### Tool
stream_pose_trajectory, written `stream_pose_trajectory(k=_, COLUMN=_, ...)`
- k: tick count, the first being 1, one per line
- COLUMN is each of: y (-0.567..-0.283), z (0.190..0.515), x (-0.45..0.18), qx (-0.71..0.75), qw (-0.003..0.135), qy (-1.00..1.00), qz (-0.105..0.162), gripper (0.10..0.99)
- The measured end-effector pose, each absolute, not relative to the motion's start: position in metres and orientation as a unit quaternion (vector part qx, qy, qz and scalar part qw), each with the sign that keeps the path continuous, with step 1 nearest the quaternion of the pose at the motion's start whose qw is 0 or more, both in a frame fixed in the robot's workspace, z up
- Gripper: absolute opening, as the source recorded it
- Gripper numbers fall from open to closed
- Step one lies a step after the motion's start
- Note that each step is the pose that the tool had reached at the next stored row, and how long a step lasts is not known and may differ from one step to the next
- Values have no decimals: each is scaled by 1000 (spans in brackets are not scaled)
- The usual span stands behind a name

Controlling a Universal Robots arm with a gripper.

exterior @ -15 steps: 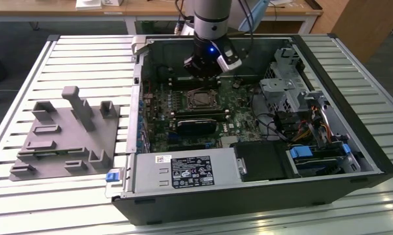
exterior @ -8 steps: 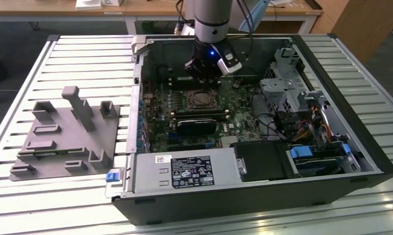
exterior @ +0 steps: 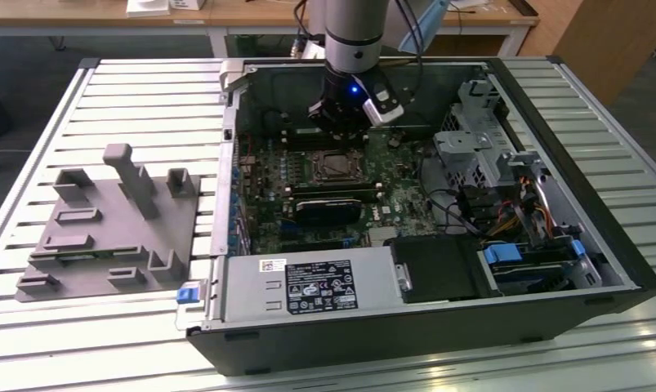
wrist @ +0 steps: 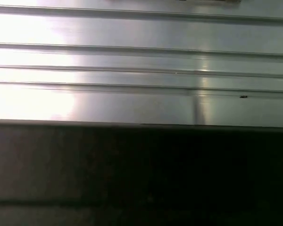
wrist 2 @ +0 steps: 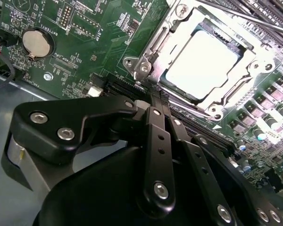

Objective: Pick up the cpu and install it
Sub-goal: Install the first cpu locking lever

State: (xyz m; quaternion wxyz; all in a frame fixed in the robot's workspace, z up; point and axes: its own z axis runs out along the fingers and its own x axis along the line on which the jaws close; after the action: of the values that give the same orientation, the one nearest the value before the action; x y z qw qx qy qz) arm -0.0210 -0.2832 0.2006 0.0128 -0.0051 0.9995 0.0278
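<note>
Black gripper [wrist 2: 153, 101] linkage looms closest in the second wrist view, fingers drawn together and holding nothing, above the green motherboard [wrist 2: 85, 42], where the cpu [wrist 2: 203, 61] sits in its metal-framed socket [wrist 2: 146, 66].

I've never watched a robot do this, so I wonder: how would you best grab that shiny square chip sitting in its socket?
From straight above, I'd guess. The cpu lies flat, ringed closely by the socket frame, so its edges look hard to pinch; its broad pale top is the free surface.
</note>
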Motion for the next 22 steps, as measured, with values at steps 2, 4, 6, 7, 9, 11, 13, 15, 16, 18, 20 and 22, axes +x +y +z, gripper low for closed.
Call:
stream_pose_trajectory(k=2, y=-283, z=200, x=-21, qx=-5, qw=13, qy=1000, qz=23, gripper=106)
stream_pose_trajectory(k=4, y=-283, z=200, x=-21, qx=-5, qw=13, qy=1000, qz=18, gripper=106)
stream_pose_trajectory(k=6, y=-282, z=199, x=-21, qx=-5, qw=13, qy=1000, qz=15, gripper=106)
stream_pose_trajectory(k=7, y=-282, z=199, x=-21, qx=-5, qw=13, qy=1000, qz=13, gripper=106)
stream_pose_trajectory(k=9, y=-281, z=198, x=-21, qx=-5, qw=13, qy=1000, qz=12, gripper=106)
stream_pose_trajectory(k=11, y=-280, z=197, x=-21, qx=-5, qw=13, qy=1000, qz=11, gripper=106)
stream_pose_trajectory(k=13, y=-280, z=197, x=-21, qx=-5, qw=13, qy=1000, qz=12, gripper=106)
stream_pose_trajectory(k=15, y=-280, z=197, x=-21, qx=-5, qw=13, qy=1000, qz=14, gripper=106)
stream_pose_trajectory(k=16, y=-279, z=197, x=-21, qx=-5, qw=13, qy=1000, qz=15, gripper=106)
stream_pose_trajectory(k=18, y=-279, z=197, x=-21, qx=-5, qw=13, qy=1000, qz=15, gripper=106)
stream_pose_trajectory(k=20, y=-279, z=199, x=-21, qx=-5, qw=13, qy=1000, qz=15, gripper=106)
stream_pose_trajectory(k=22, y=-279, z=203, x=-21, qx=-5, qw=13, qy=1000, qz=15, gripper=106)
